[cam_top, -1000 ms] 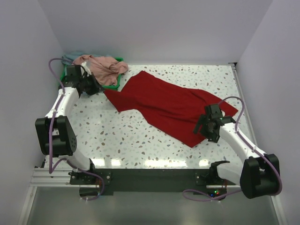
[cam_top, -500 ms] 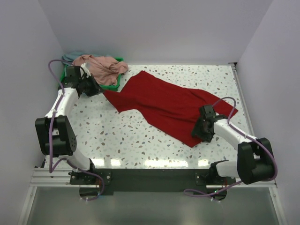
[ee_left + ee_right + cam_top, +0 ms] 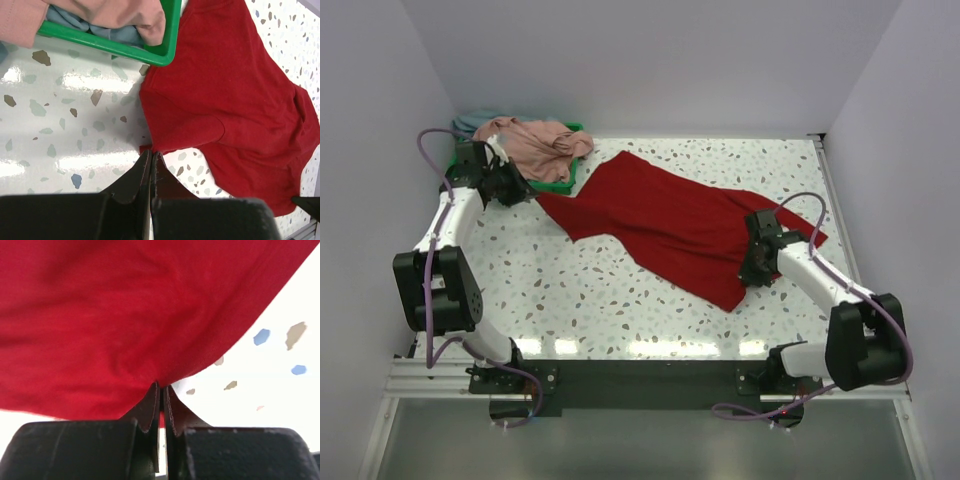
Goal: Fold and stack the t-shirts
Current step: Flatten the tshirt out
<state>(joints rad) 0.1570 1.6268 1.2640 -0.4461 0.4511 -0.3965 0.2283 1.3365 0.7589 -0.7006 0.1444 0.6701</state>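
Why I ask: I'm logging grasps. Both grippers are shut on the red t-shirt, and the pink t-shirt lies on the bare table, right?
Not quite: the pink t-shirt lies in the green tray, not on the bare table, as the top external view shows. The left gripper and right gripper are indeed both shut on the red t-shirt.

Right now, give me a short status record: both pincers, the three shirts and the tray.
green tray: far left corner of the table
red shirt: spread diagonally on the table, unfolded
pink shirt: bunched on top in the green tray
grey-blue shirt: in the green tray, under the pink shirt
left pincer: shut on the red shirt's corner near the green tray
right pincer: shut on the red shirt's opposite edge
stack: not started
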